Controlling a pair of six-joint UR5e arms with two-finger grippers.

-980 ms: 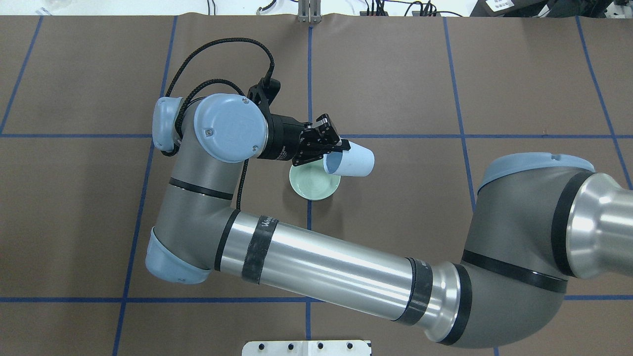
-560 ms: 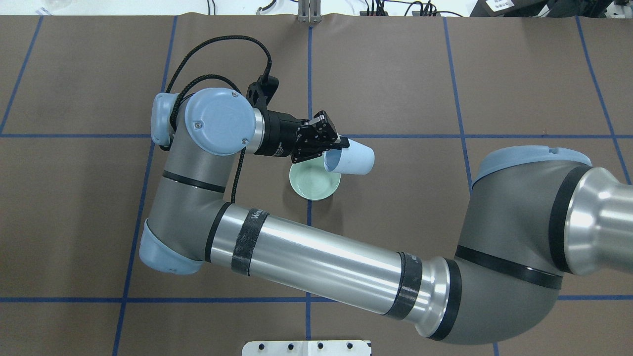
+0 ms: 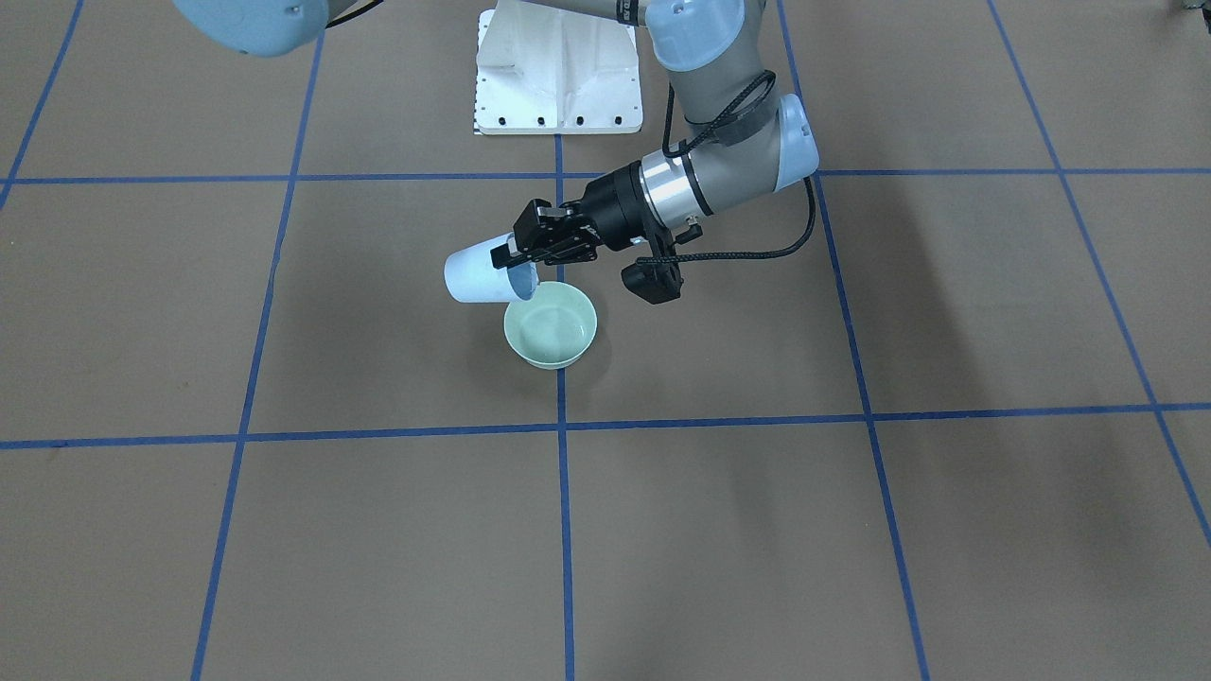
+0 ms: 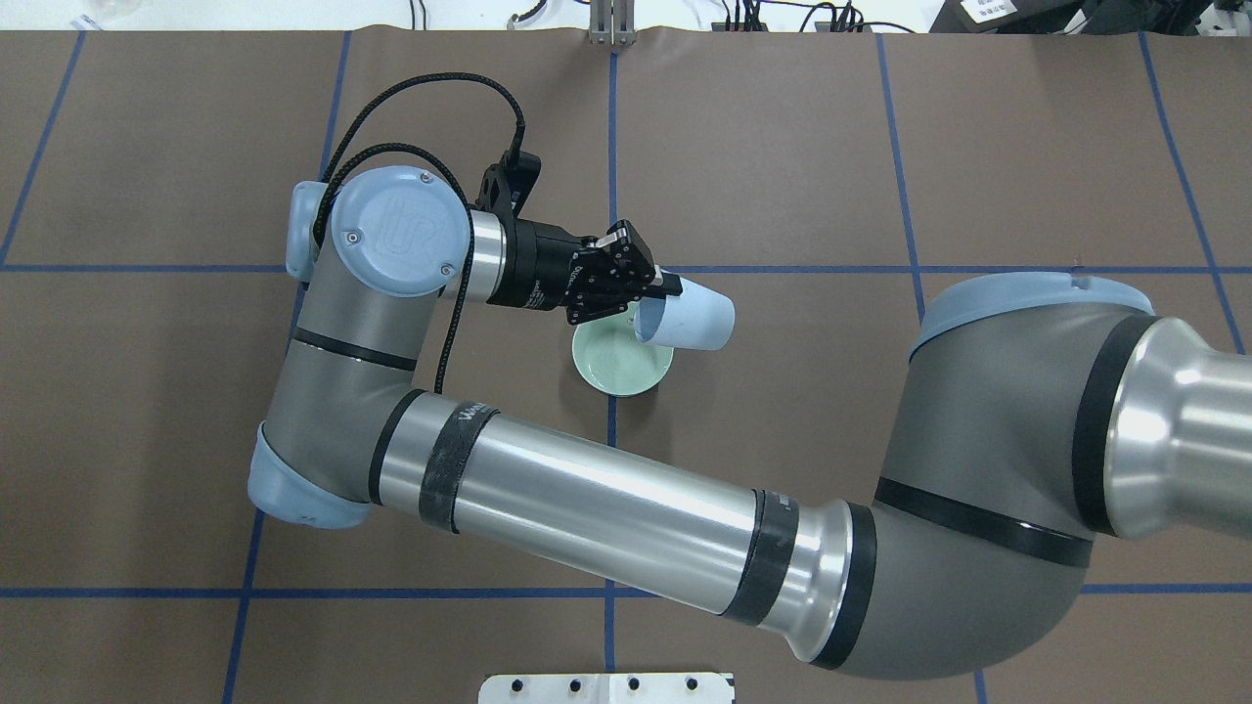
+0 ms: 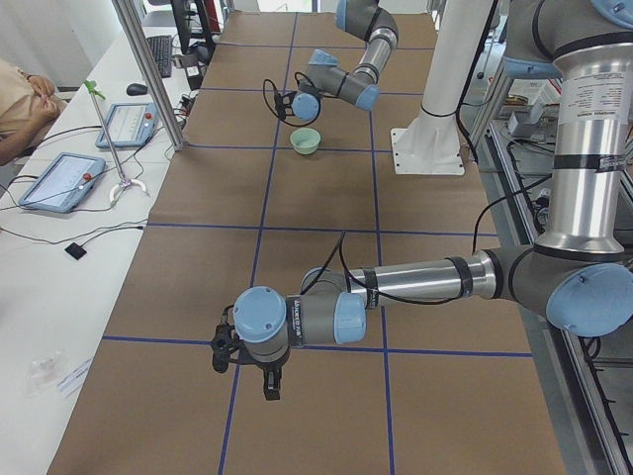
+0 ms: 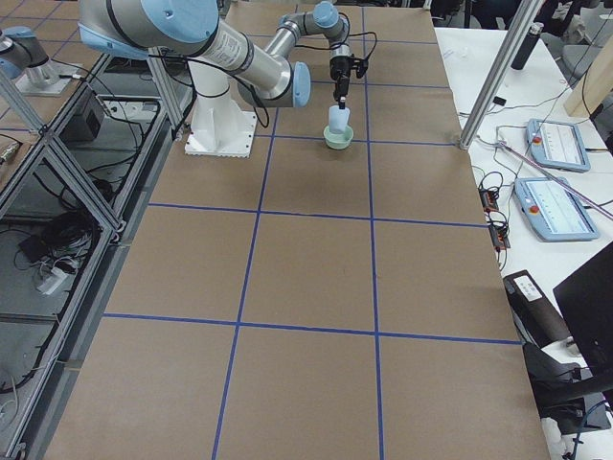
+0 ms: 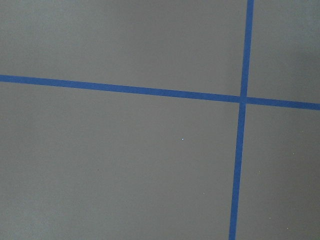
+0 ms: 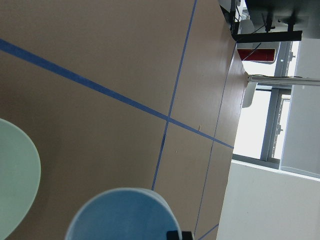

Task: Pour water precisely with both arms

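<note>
On table (image 4: 880, 147), away from edges, right hand (image 4: 653, 297) holds cup (image 4: 696, 321) above bowl (image 4: 611, 370).

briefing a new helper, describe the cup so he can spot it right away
From the white pedestal, follow the blue line out to the green bowl. The cup is clamped in the right gripper just above that bowl's rim. It is pale blue, lifted and tipped on its side, while the bowl sits upright on the table.
</note>
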